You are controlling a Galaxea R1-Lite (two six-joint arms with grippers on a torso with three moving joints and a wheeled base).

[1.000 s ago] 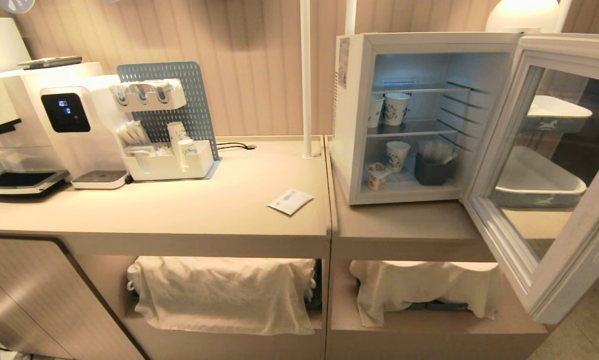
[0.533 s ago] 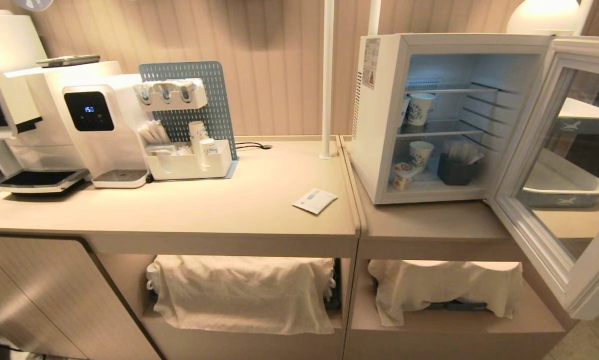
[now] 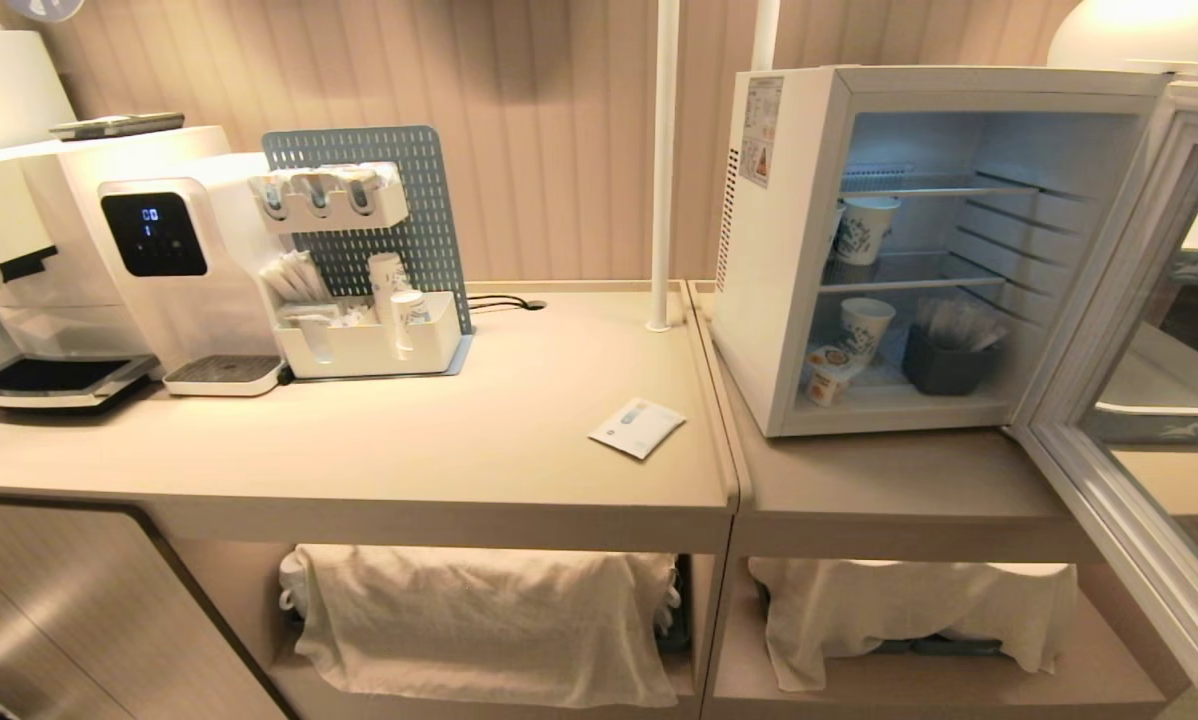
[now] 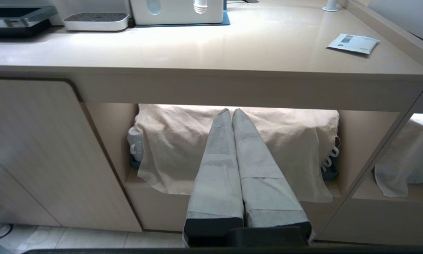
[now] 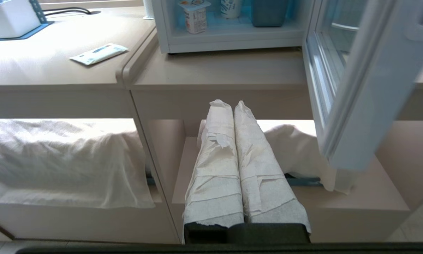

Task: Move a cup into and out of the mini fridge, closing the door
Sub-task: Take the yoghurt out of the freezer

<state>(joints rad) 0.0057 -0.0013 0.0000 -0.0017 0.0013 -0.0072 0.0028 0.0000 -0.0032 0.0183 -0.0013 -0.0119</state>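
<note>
**A:** Where do you find the cup [image 3: 831, 372]?

**B:** You see it in the right half of the head view, on the floor of the mini fridge [image 3: 789, 250], at the front left corner of the bottom compartment. It stands upright, its peel lid with orange marks facing up. Just behind it to the right is a paper cup [image 3: 866, 326], and further right a dark holder [image 3: 947, 366]. Another paper cup [image 3: 867, 228] sits on the wire shelf above.

**A:** And the door [image 3: 1119, 470]?

**B:** It is swung wide, running off the right edge of the frame, so you look straight into the lit interior.

**A:** What do you get on the pincers?

**B:** Neither arm shows in the head view. In the left wrist view the left gripper [image 4: 231, 112] has its wrapped fingers pressed together, holding nothing, low in front of the cloth-covered shelf [image 4: 232, 148] under the counter [image 4: 197, 53]. In the right wrist view the right gripper [image 5: 229, 104] is likewise closed and empty, below the counter edge, with the fridge in the upper centre of that frame.

**A:** Anything else on the counter?

**B:** A flat white sachet [image 3: 637, 427] lies near centre frame, and a drinks machine [image 3: 174, 270] stands upper left
</note>
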